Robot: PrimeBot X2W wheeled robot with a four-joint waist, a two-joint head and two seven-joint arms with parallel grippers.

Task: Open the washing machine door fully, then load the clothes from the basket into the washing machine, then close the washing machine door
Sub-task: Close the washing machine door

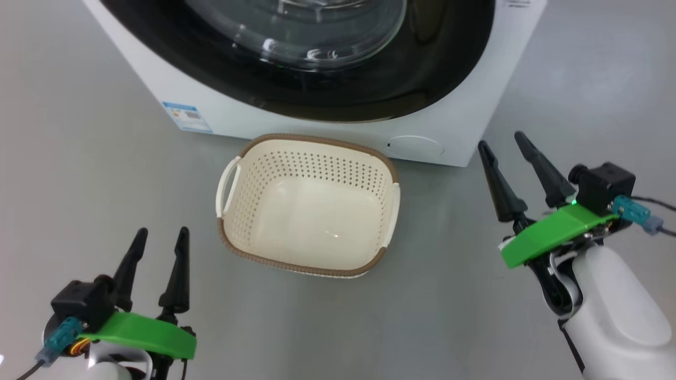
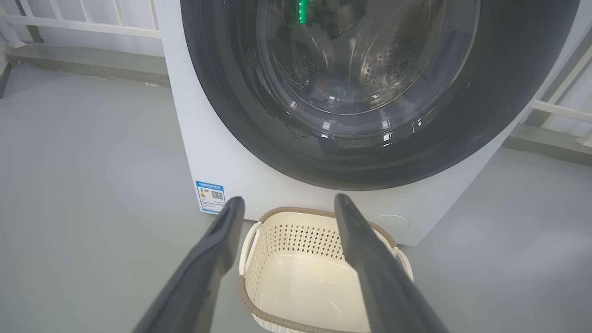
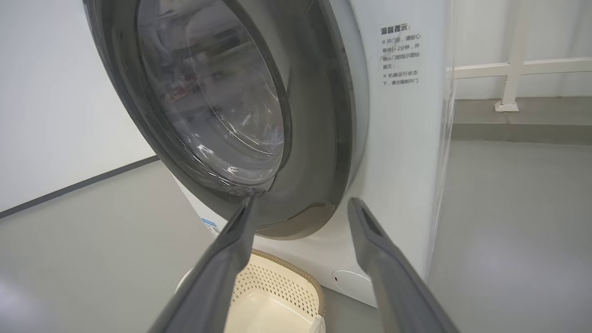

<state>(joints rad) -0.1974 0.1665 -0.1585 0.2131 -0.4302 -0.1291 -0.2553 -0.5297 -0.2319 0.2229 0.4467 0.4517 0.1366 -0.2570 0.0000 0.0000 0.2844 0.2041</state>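
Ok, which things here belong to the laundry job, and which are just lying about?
Job: washing machine; its door, shut; basket, empty; left gripper and right gripper, both open.
Lying about: blue label sticker; round lower flap; white railing.

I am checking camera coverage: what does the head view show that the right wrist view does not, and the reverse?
Head view: the left pincer, and the whole basket, with nothing in it. Right wrist view: a printed notice on the washing machine and a white railing beyond it. Both: the right pincer, open, the shut door, the round flap and part of the basket.
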